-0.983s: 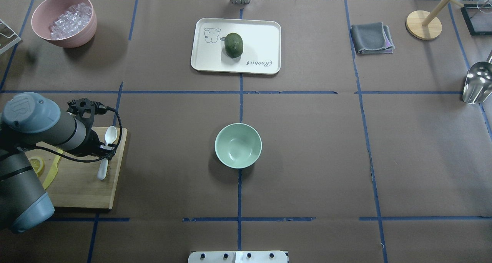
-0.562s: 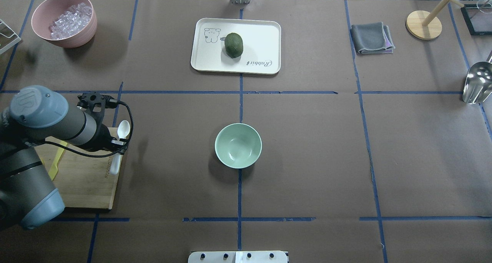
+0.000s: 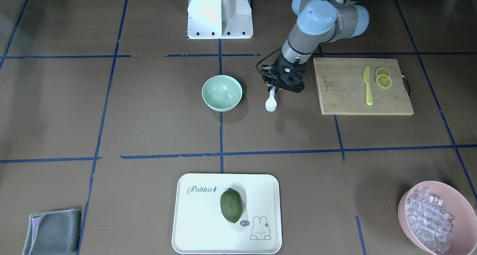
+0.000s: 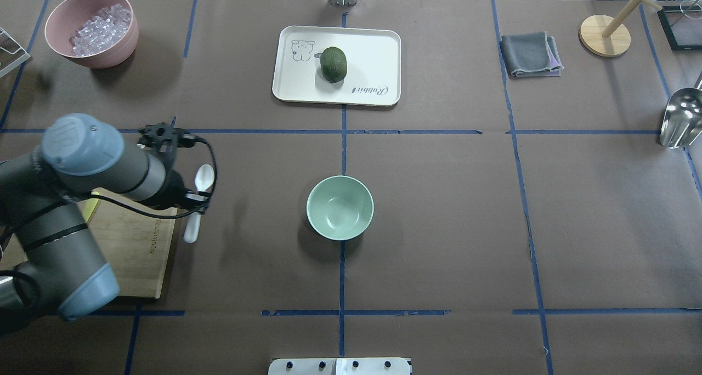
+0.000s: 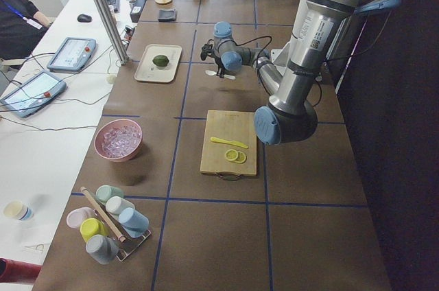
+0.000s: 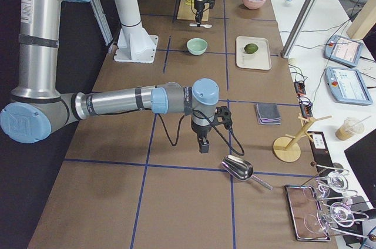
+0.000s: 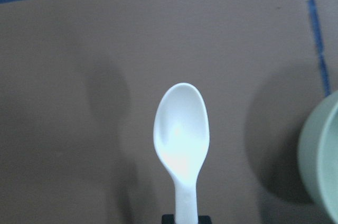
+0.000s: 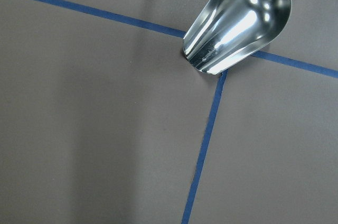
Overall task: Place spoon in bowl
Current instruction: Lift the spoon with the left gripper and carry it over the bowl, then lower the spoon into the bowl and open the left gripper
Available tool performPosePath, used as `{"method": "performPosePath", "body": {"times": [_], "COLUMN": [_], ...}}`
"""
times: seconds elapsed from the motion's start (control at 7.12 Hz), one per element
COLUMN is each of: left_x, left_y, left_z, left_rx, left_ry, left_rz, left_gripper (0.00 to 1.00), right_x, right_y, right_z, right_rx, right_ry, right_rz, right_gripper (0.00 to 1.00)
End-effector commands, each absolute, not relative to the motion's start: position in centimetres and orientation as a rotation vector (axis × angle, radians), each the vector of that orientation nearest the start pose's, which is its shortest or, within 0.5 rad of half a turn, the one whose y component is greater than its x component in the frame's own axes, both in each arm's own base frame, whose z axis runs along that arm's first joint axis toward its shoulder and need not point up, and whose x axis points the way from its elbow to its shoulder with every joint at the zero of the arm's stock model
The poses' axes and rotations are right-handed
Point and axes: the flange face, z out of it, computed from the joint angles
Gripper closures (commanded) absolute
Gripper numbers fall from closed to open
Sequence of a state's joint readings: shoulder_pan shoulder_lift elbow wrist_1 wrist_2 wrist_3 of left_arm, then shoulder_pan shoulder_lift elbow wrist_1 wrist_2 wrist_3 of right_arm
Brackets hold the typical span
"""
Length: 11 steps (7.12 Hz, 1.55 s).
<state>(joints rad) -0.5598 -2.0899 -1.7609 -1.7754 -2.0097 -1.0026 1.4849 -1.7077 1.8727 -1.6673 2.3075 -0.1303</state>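
- The left gripper [image 4: 193, 202] was clamped on the handle of the spoon [image 4: 204, 177], gripping it roughly mid-handle, so the handle's tail poked out toward the robot.
- The spoon was up off the table. You could see its shadow on the brown paper off to one side in the left wrist view. The scoop faced up and pointed away from the robot.
- Position-wise, the spoon hung over bare table between the wooden cutting board [image 3: 346, 98] and the bowl [image 4: 340, 208], not over the bowl yet. The wrist cam only caught the bowl's rim at its right edge.
- The bowl sat upright near the middle of the table with nothing in it.
- The yellow knife [image 3: 367, 85] and a couple of lemon slices [image 3: 383, 79] lay on the board.
- The right gripper [image 6: 202, 145] hung over the far right end of the table near the metal scoop [image 8: 237, 20]. I honestly couldn't tell if its claw was open or closed, since it only showed up in the side view.
- Other stuff around: a white tray [image 3: 193, 217] with a dark green fruit [image 3: 231, 205] on it, a pink bowl [image 4: 109, 54] of clear cubes, and a folded grey cloth [image 4: 529, 54].
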Motion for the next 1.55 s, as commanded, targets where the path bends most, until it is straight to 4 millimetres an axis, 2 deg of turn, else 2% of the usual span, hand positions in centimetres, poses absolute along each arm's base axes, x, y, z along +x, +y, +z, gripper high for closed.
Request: {"method": "performPosePath", "body": {"times": [0.0, 0.14, 0.28, 0.56, 0.7, 0.84, 1.26, 1.4], "left_x": [52.8, 55.8, 57.5, 58.7, 59.5, 59.6, 59.5, 58.6], "left_y": [-41.9, -41.4, -41.8, -40.4, -39.4, -39.1, -38.4, -38.8], "left_z": [20.0, 17.7, 15.7, 15.5, 16.0, 16.2, 15.8, 16.2], "left_rx": [0.124, 0.098, 0.089, 0.072, 0.058, 0.053, 0.023, -0.024], "left_ry": [0.983, 0.995, 1.001, 1.004, 0.999, 0.997, 1.017, 1.019], "left_rz": [0.226, 0.223, 0.213, 0.236, 0.250, 0.253, 0.278, 0.285], "left_gripper": [0.99, 0.99, 0.94, 0.87, 0.32, 0.00, 0.00, 0.00], "right_x": [2.9, 2.9, 2.9, 2.8, 2.9, 2.8, 2.8, 2.8], "right_y": [-43.6, -43.6, -43.6, -43.6, -43.6, -43.6, -43.6, -43.6], "right_z": [58.7, 58.8, 59.1, 59.1, 59.1, 59.0, 59.0, 59.1], "right_rx": [0.080, 0.077, 0.073, 0.072, 0.071, 0.072, 0.072, 0.070], "right_ry": [-0.738, -0.738, -0.736, -0.738, -0.738, -0.739, -0.749, -0.749], "right_rz": [-0.231, -0.229, -0.229, -0.229, -0.227, -0.229, -0.229, -0.229], "right_gripper": [0.00, 0.00, 0.00, 0.00, 0.00, 0.00, 0.00, 0.00]}}
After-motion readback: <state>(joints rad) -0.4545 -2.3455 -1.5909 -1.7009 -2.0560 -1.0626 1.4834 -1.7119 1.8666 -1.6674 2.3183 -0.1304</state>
